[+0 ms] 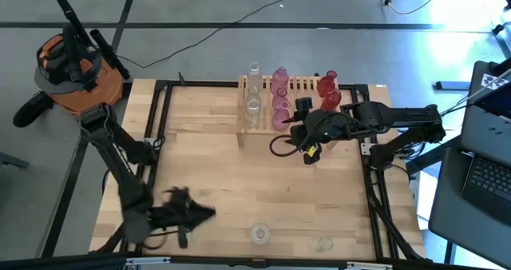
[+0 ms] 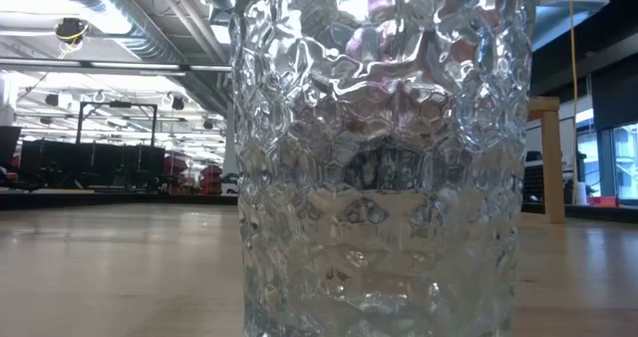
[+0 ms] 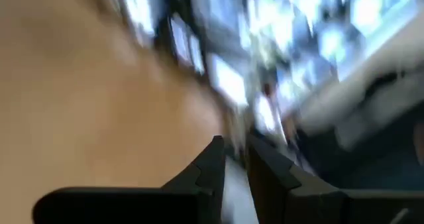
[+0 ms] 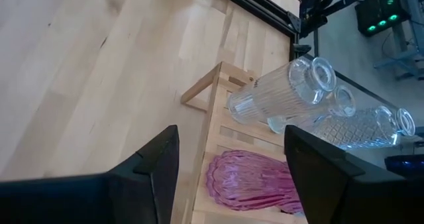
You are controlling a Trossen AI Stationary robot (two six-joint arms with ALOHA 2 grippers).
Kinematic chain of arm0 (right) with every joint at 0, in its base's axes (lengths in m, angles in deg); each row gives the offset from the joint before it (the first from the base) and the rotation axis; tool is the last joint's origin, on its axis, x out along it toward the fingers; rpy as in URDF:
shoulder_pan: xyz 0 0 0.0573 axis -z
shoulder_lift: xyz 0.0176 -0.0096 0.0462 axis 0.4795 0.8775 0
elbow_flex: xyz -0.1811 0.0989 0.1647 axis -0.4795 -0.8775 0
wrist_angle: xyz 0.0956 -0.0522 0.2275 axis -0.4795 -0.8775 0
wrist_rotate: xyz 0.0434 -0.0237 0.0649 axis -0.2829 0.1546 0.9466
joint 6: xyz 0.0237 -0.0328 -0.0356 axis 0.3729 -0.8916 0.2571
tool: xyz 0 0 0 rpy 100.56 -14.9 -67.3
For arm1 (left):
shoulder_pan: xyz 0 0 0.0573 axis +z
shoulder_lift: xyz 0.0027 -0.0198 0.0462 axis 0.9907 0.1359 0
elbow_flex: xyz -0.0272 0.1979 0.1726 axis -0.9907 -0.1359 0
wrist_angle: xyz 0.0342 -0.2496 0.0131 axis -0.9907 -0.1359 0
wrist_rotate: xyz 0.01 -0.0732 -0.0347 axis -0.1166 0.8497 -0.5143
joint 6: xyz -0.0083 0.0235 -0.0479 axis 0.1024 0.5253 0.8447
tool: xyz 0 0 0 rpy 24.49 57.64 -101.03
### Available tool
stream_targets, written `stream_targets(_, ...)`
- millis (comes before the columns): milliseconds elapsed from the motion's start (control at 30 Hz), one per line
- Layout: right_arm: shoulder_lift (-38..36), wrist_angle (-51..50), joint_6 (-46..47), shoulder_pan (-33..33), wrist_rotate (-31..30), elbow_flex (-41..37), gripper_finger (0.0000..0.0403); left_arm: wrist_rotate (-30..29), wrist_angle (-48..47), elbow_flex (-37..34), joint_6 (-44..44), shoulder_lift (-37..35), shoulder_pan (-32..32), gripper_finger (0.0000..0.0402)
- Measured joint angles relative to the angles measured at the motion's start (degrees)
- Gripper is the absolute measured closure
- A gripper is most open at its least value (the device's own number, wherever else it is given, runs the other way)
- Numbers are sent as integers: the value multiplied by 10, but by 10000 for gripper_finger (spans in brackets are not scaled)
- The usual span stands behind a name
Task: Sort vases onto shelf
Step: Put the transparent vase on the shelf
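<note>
Right claw [image 4: 228, 177] apart over shelf [image 4: 218, 128] – pink vase [image 4: 248, 177] beyond fingers, unclamped.

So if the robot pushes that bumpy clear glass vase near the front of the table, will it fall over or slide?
The bumpy clear vase looks wide and straight-sided, so it would probably slide rather than tip. Its glass looks thick, so it is likely heavy for its size. The dimples may help the fingers grip, though glass can be slippery and could break if dropped.

A clear vase [image 2: 379, 158] hides the shelf.
</note>
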Motion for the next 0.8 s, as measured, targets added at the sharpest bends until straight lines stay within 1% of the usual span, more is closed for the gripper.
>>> stream_targets(33, 0, 0, 1, 0, 0, 0, 182, 91, -51, 0, 57, 6, 10, 349)
stream_targets(67, 0, 0, 1, 0, 0, 0, 182, 177, -93, 0, 97, 16, 21, 349)
stream_targets(100, 0, 0, 1, 0, 0, 0, 182, 246, -126, 1, 118, 27, 31, 349)
stream_targets(133, 0, -1, 2, 0, 0, 0, 182, 286, -151, 1, 124, 36, 37, 349)
stream_targets(167, 0, -1, 6, 0, 0, 0, 182, 305, -165, 0, 122, 40, 43, 349)
stream_targets(200, 0, -1, 16, 0, 0, 0, 182, 307, -172, 1, 108, 40, 50, 349)
stream_targets(233, 0, -2, 26, 0, 0, 0, 182, 307, -173, 2, 83, 38, 59, 349)
stream_targets(333, 0, -5, 63, 0, 7, 0, 182, 318, -185, 3, -35, 30, 92, 349)
stream_targets(400, 0, -5, 88, 0, 21, 0, 182, 362, -202, 3, -107, 21, 122, 349)
stream_targets(467, 0, -5, 124, 0, 32, 0, 182, 444, -249, 3, -174, 7, 161, 349)
stream_targets(533, 0, -4, 170, -1, 44, 0, 182, 533, -301, 3, -239, -4, 218, 349)
stream_targets(600, 0, 1, 212, -1, 65, 0, 182, 615, -317, 2, -326, -12, 275, 349)
stream_targets(633, 0, 2, 229, -4, 73, 0, 182, 656, -305, 2, -371, -16, 300, 349)
stream_targets(700, 0, 0, 256, -11, 74, 0, 182, 750, -247, 2, -436, -23, 341, 349)
stream_targets(767, -1, 2, 289, -18, 62, 0, 182, 848, -171, 2, -458, -22, 367, 349)
stream_targets(800, -3, 3, 305, -22, 61, 0, 182, 881, -129, 2, -456, -20, 371, 349)
